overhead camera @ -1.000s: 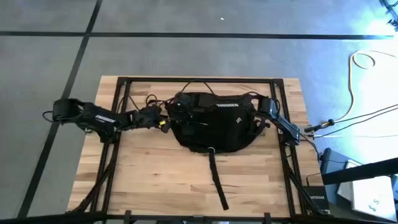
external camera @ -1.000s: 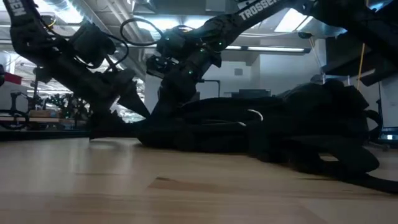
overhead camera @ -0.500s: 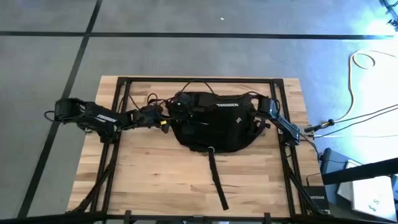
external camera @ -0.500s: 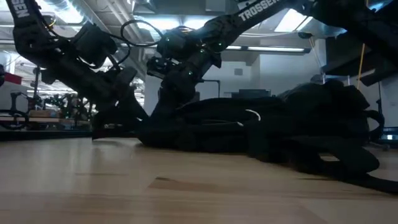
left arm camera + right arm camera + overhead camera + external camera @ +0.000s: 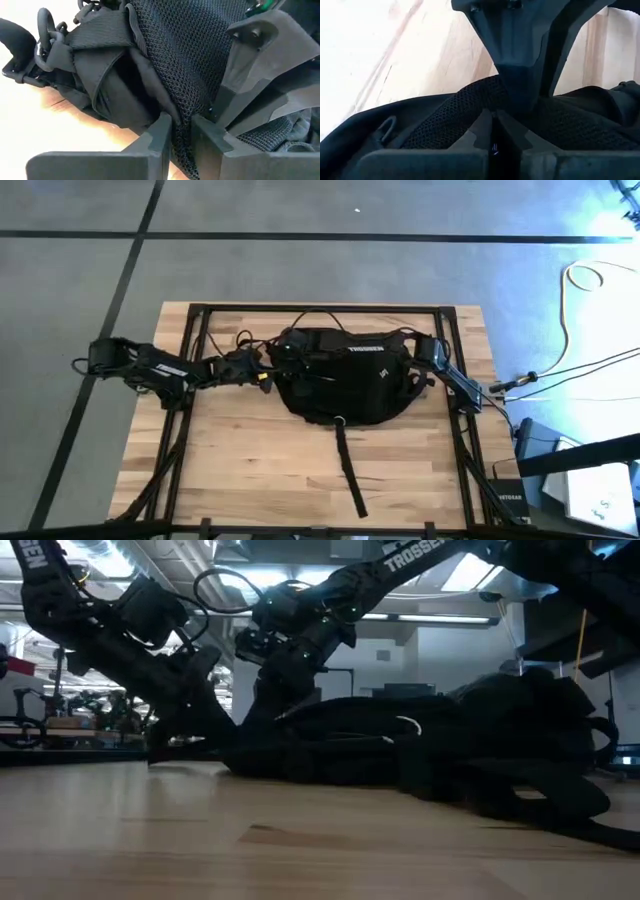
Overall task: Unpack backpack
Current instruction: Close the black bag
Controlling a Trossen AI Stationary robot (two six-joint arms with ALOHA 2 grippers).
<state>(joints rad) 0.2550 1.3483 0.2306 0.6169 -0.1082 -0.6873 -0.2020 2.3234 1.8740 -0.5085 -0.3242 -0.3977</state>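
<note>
Light wood plank tabletop point(image 5: 250, 450), bordered by a black metal frame point(image 5: 196, 308) along its edges. Grey floor point(image 5: 300, 210) around it, crossed by dark tape lines point(image 5: 130, 265). Pale coiled cable point(image 5: 585, 280) on floor to the right; thin dark cables point(image 5: 590, 370) running toward the tabletop's right edge. Box with printed label point(image 5: 508, 498) just beside lower right corner. Low view: ceiling light strips point(image 5: 290, 575), blurred room behind.
</note>
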